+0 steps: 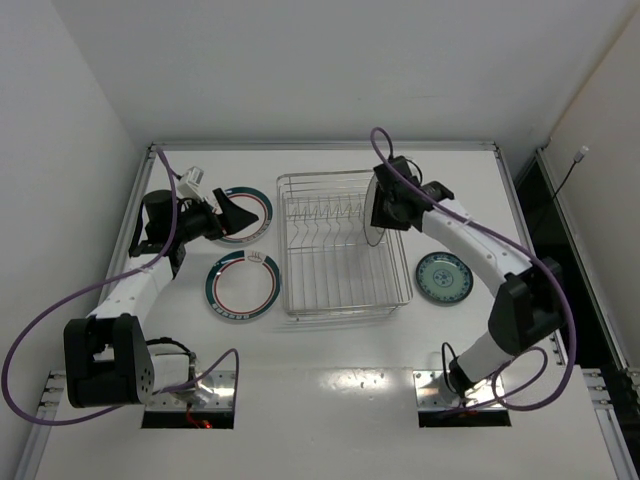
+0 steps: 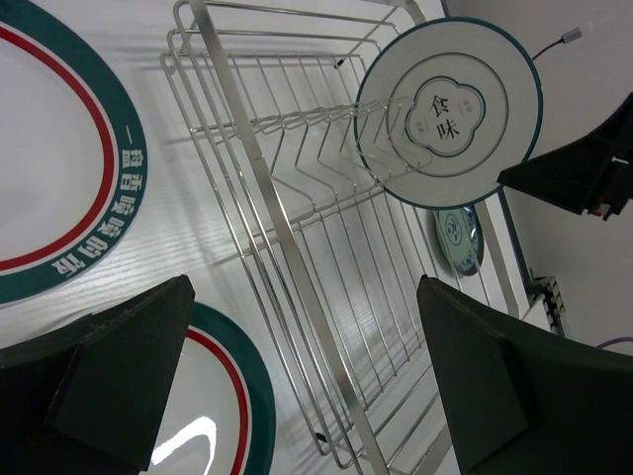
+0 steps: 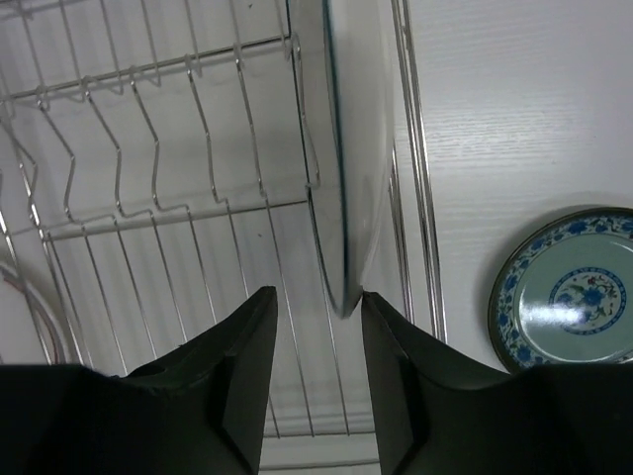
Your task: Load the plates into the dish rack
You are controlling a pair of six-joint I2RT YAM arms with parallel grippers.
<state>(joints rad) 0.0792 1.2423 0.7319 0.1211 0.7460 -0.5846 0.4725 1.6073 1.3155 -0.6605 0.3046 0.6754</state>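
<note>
Centrally in the top view sits the dish rack [image 1: 340, 290], with the grey-ringed plate [image 1: 371, 232] standing on edge among the upright prongs along its right side. The right gripper [image 1: 383, 205] hangs directly over that plate. In the right wrist view the plate's [image 3: 346, 148] thin rim comes down into the gap of the right gripper [image 3: 316, 302]. It lies close to the right-hand finger [image 3: 396, 376], and open space shows between it and the left-hand finger [image 3: 242, 366]. The jaws are parted wider than the rim and are not pressing on it. Whether the rim brushes the nearer finger cannot be told.

At the upper left of the top view the left gripper [image 1: 232, 213] hovers above the upper teal-rimmed plate [image 1: 255, 232], which lies flat on the table [image 1: 330, 400] just left of the rack. Its jaws are spread wide and hold nothing. From the left wrist view the two fingers [image 2: 119, 386] frame the bottom corners, with the rack's wires [image 2: 297, 247] between them. The upper teal-rimmed plate [image 2: 59, 178] fills the upper left of that frame. The lower teal-rimmed plate [image 1: 243, 286] lies flat just below its twin in the top view, also beside the rack's left edge, and appears at the bottom left of the left wrist view [image 2: 213, 396].

The small patterned plate [image 1: 443, 277] lies flat on the table to the right of the rack, below the right gripper in the top view and at the lower right of the right wrist view [image 3: 574, 297].
</note>
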